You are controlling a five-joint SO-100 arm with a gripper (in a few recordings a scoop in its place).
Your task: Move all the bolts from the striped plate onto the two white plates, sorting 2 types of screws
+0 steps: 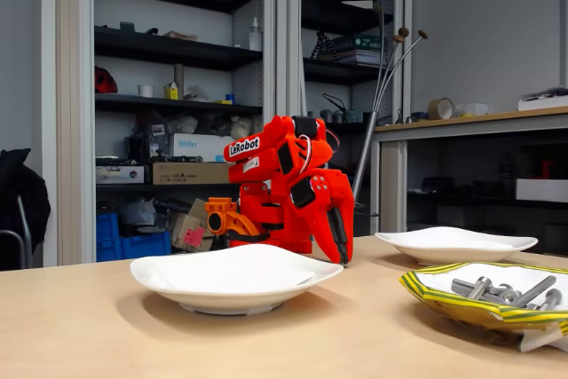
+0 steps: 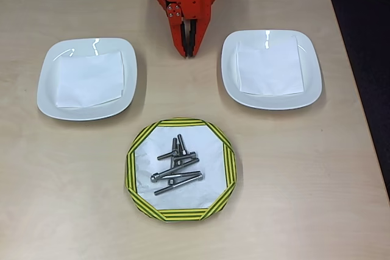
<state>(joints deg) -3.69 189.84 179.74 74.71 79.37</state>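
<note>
Several grey metal bolts (image 2: 178, 165) lie in a loose heap in the middle of the striped plate (image 2: 138, 168), near the table's front edge in the overhead view. From the fixed view, the bolts (image 1: 506, 292) show over the striped plate's rim (image 1: 461, 306) at the right. Two white plates flank the arm: one at the left (image 2: 49, 83) and one at the right (image 2: 308, 74) in the overhead view, each with a white paper square inside. The red arm is folded at the back, its gripper (image 2: 189, 52) shut, pointing down at the bare table between the white plates, holding nothing.
The arm's base (image 1: 266, 219) sits at the table's far edge. Shelves with boxes stand behind the table. Bare wood lies between the plates and along the table's sides.
</note>
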